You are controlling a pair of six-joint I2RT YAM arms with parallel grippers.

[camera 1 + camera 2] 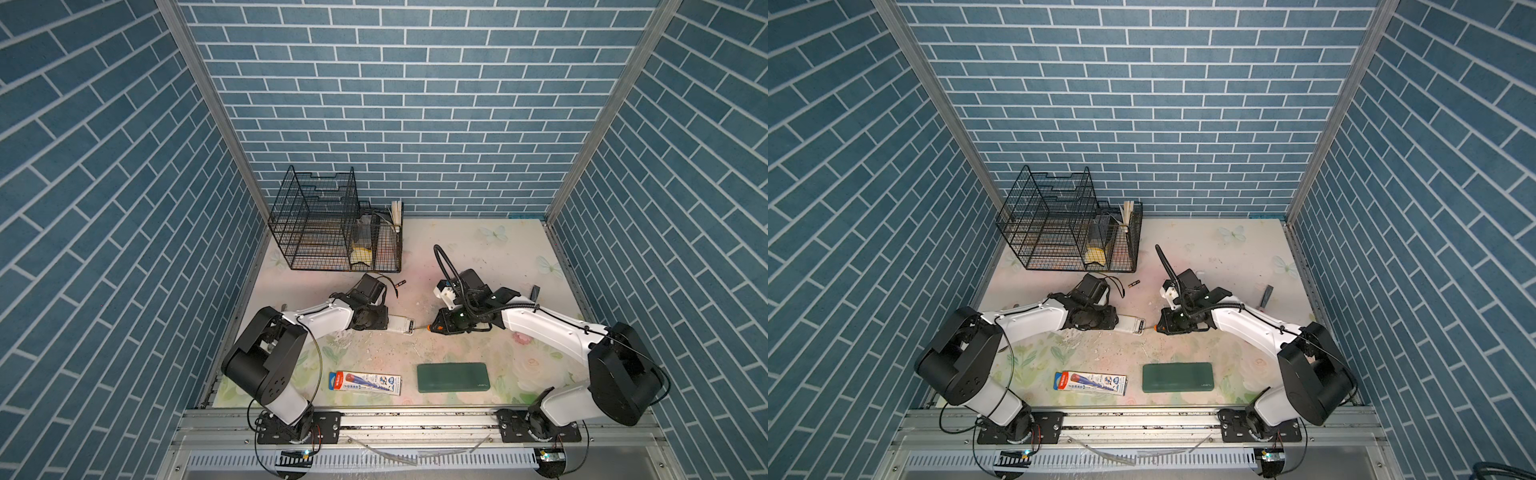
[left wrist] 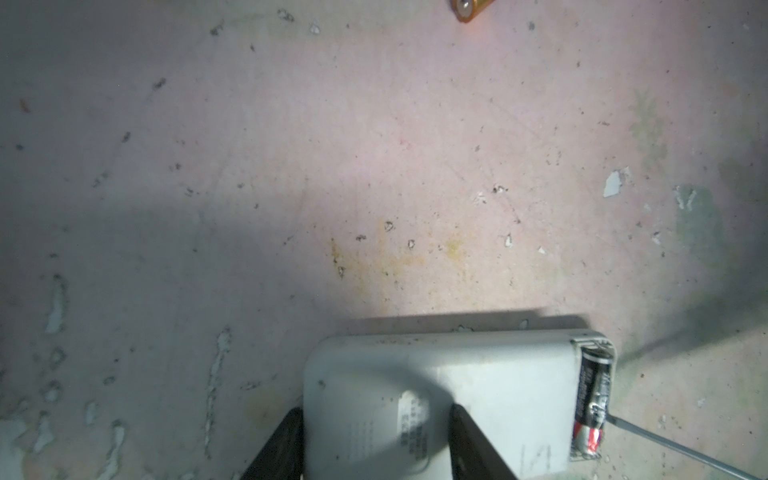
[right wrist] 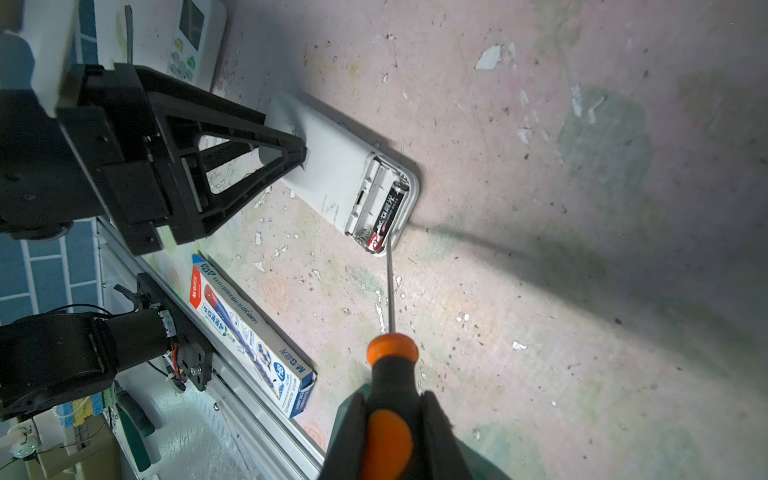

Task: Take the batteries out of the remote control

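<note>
In both top views, just left of the frame's centre, the white remote control lies back-up on the floral surface. The left tool grips it along its body, one finger at its closed end, the other over its back. The battery bay at the remote's free end is uncovered, and one black battery with a red end sits in it. The right tool is clamped on the orange-and-black handle of the screwdriver, whose thin shaft reaches to the red end of that battery. Another battery, loose, lies on the surface above the left arm, below the wire basket. Lower in the frame lie a pencil box and a dark green case, well apart from the remote.
</note>
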